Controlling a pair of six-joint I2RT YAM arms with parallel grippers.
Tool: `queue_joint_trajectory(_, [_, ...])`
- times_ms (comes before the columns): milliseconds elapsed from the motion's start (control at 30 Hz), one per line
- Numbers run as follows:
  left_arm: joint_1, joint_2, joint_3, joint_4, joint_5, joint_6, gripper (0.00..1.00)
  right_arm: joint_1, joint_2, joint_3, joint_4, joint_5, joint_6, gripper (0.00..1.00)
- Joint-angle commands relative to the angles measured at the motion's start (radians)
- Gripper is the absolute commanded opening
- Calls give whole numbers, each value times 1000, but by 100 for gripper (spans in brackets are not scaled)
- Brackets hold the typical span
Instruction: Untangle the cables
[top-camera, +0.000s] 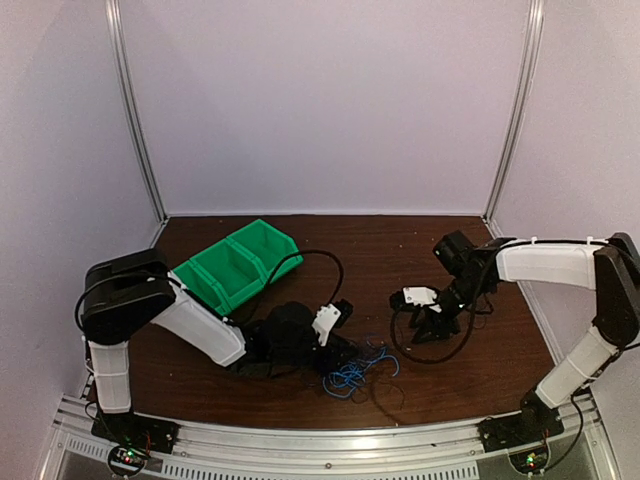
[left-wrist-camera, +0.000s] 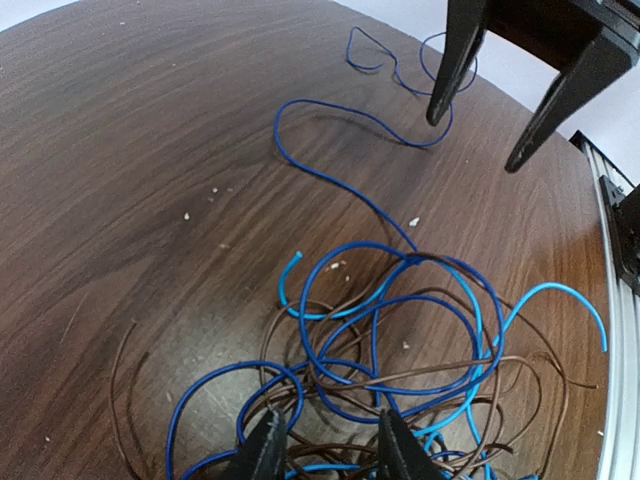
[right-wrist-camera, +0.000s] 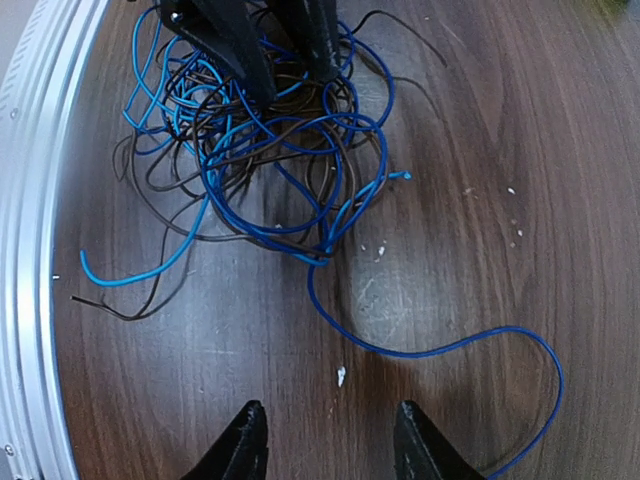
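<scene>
Left wrist view: with cables (left-wrist-camera: 410, 262) heaped on the worktop (left-wrist-camera: 150, 150) between spread left jaws, one blue strand (right-wrist-camera: 430, 352) trailing before spread, empty right jaws, risk of cinching knots by pulling several strands together.

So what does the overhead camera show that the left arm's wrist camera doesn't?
Only the overhead view shows the green bins at the back left and the whole left arm and right arm. Only the left wrist view shows that the cables mix dark blue, light blue and brown strands, with one dark blue strand looping out towards the right gripper. Both show the tangle, the wooden table, the right gripper and the left gripper.
</scene>
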Motion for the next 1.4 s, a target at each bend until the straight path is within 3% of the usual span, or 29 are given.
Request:
queue_joint_trajectory(0, [16,-23,-12,67,-24,-30,33,64,63,-15,115,84,-34,45])
queue_joint_trajectory(333, [28,-23,-27,79,-27,-48,33,152,129,-23,211,126,-12,45])
queue_joint_trajectory(667, [30,-23,-28,78,-26,-49,33,159,164,-48,248,105,7,42])
queue_joint_trajectory(833, [28,-24,-27,79,-26,-51,33,158,171,-54,249,105,16,30])
queue_joint_trajectory(1067, [30,-23,-27,77,-26,-51,33,158,145,-53,255,82,38,0])
queue_joint_trajectory(1367, [30,-23,-28,76,-25,-46,33,156,-51,116,12,49,64,0])
